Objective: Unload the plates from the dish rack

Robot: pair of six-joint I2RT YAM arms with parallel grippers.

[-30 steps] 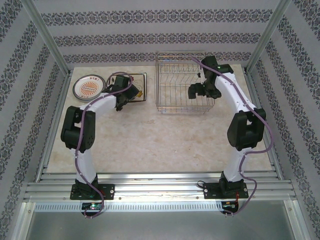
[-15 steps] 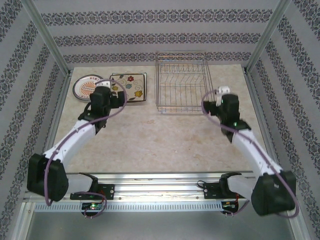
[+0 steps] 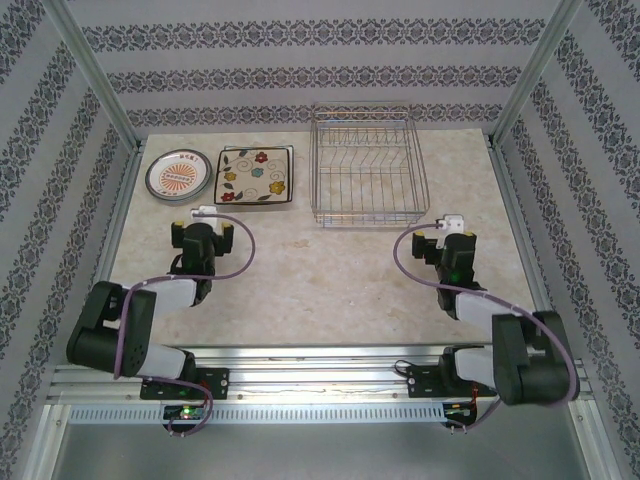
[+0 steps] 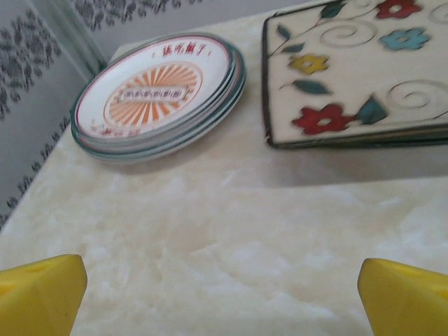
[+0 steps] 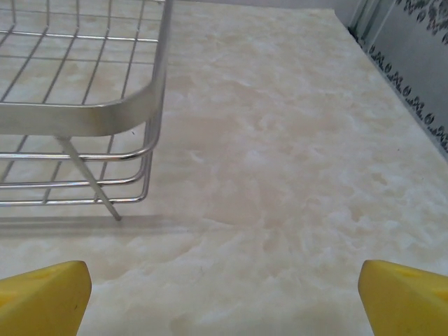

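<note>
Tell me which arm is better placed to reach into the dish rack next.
Right. The right claw sits open by the near right corner of the dish rack; the left claw faces the plates, off to the rack's left.

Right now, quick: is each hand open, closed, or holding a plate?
Left hand: open, fingers wide apart, holding nothing.
Right hand: open, fingers wide apart, holding nothing.

Shiny wire-metal dish rack [image 5: 84, 117], glossy, seemingly ceramic plates [image 4: 157, 91], smooth marble-look table [image 5: 280, 175].
</note>
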